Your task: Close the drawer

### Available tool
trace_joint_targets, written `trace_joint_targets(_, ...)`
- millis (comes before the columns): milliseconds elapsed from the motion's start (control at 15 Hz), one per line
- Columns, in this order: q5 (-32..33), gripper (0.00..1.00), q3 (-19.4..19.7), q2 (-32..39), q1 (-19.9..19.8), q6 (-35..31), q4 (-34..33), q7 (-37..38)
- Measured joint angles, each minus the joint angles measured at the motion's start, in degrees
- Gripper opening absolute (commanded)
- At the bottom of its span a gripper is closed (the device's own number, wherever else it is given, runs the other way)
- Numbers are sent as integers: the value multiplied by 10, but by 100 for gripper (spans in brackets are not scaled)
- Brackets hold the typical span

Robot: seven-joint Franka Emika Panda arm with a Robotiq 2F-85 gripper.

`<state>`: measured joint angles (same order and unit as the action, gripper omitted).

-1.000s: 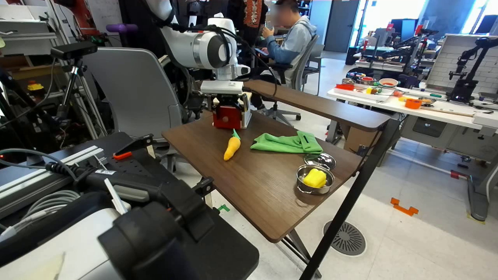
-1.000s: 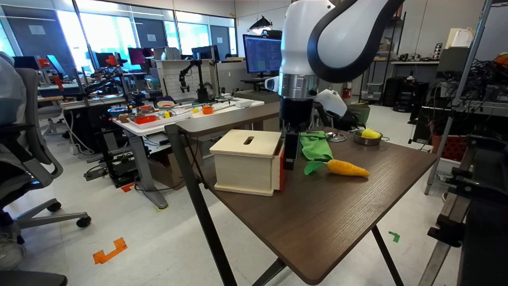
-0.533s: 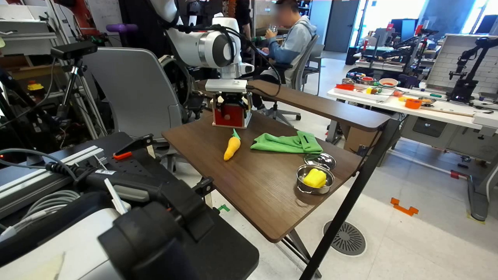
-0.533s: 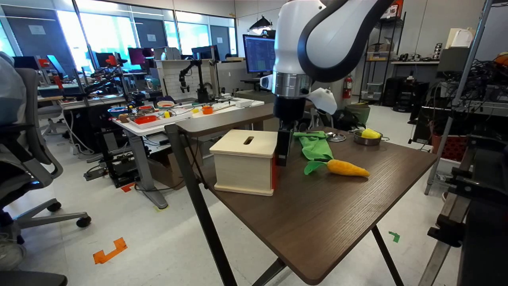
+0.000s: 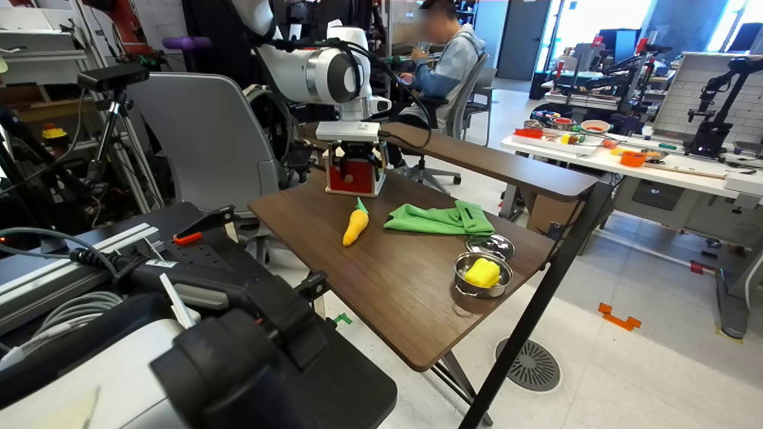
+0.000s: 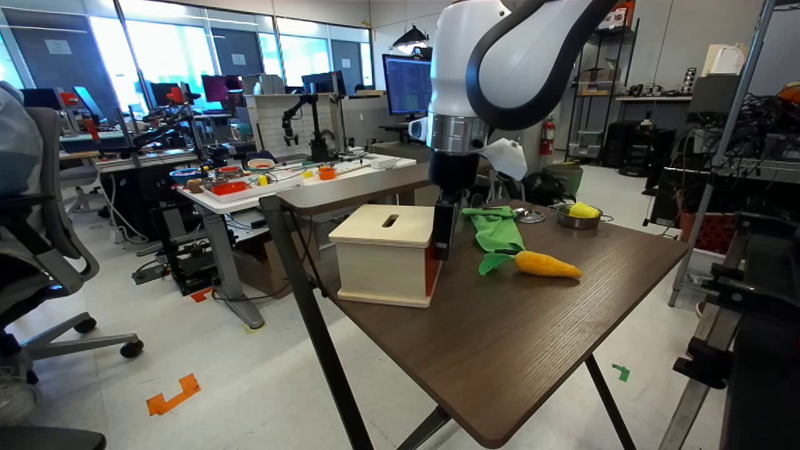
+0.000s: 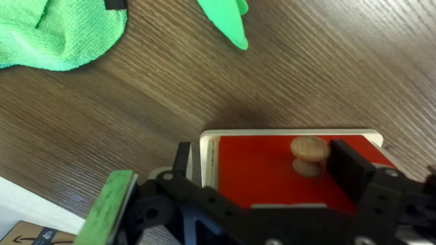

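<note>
A lane runs between green cloth (image 5: 438, 220) and carrot toy (image 5: 356, 227); opposite, the drawer front (image 7: 260, 173) blocks the gripper (image 7: 263, 156)

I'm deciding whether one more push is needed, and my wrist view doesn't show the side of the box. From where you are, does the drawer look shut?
Observer: It looks shut: in an exterior view the red drawer front sits against the wooden box, with no gap to be seen between them.
Operator: I can't judge height. Is the hand clear of the table?
Observer: Yes; in an exterior view more of the drawer front shows below its tips.
Operator: And the green leaf at the top of my picture, what is it part of?
Observer: An orange carrot toy, lying on the table.
</note>
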<state>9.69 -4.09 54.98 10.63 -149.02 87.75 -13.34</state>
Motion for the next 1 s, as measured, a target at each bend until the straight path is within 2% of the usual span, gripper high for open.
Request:
trace_joint_targets(333,0,100,0,-2,-2,4,6,4)
trace_joint_targets(533,0,100,0,-13,-7,27,24,5)
trace_joint_targets(1000,13,100,26,-105,-8,48,99,31)
